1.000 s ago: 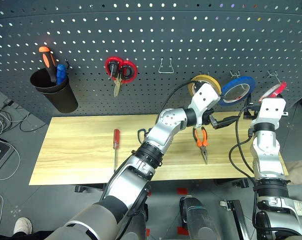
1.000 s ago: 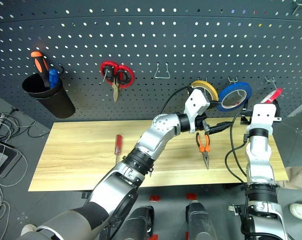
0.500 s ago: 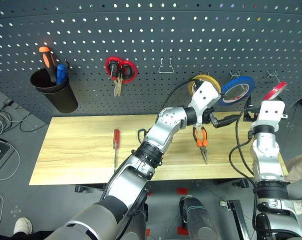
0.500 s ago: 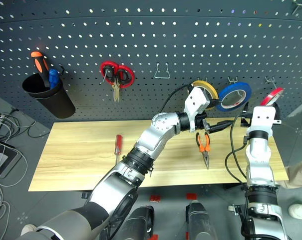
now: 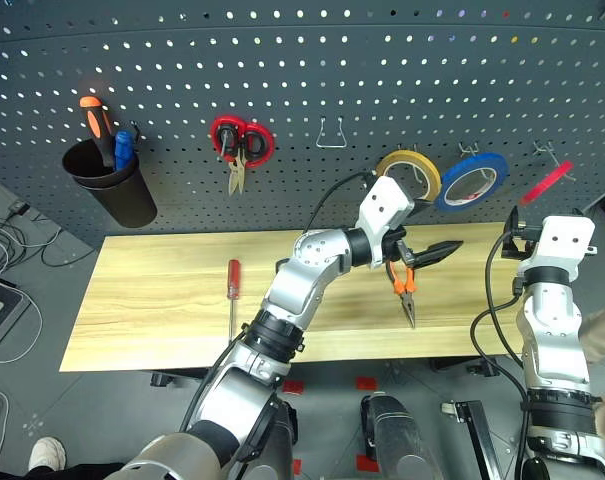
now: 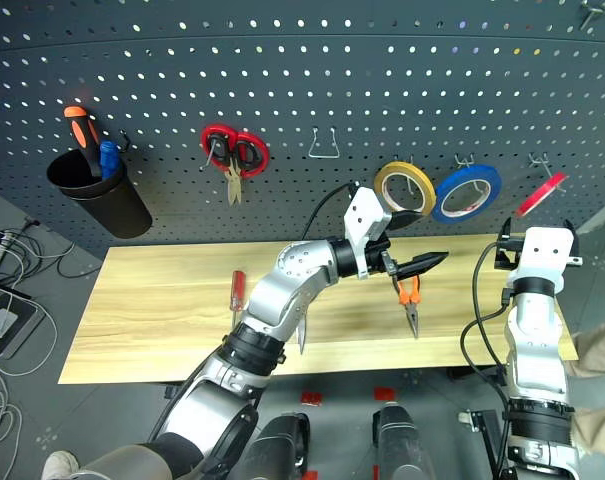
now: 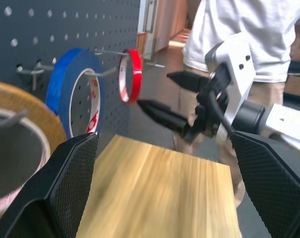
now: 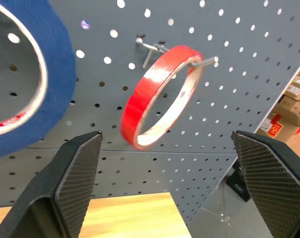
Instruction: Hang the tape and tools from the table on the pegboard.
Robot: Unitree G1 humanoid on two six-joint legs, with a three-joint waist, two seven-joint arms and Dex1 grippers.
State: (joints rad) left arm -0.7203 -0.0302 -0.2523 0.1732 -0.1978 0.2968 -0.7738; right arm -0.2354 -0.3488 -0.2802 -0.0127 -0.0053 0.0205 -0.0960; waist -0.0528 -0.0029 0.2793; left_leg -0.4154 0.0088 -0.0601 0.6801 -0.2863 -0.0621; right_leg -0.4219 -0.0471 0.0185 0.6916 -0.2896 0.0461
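The red tape (image 8: 162,96) hangs alone on the far-right hook of the pegboard (image 5: 312,70). My right gripper (image 8: 164,136) stands open just below and in front of it, holding nothing. My left gripper (image 5: 440,252) is open too. It points right, above the orange-and-black pliers (image 5: 404,280) lying on the table (image 5: 152,290). The red-handled screwdriver (image 5: 233,280) lies on the table's left half. The dark-blue scissors (image 5: 280,266) lie mostly hidden behind my left arm.
On the board hang a yellow roll (image 5: 410,170), a blue roll (image 5: 472,180) and red-handled scissors (image 5: 241,142), beside an empty hook (image 5: 331,135). A black cup (image 5: 112,185) holds orange and blue screwdrivers. A person in a white top (image 7: 249,29) stands past the table's right end.
My right gripper has drawn back from the red tape, which stays on its hook. My left gripper has pulled back leftward, uncovering the yellow roll.
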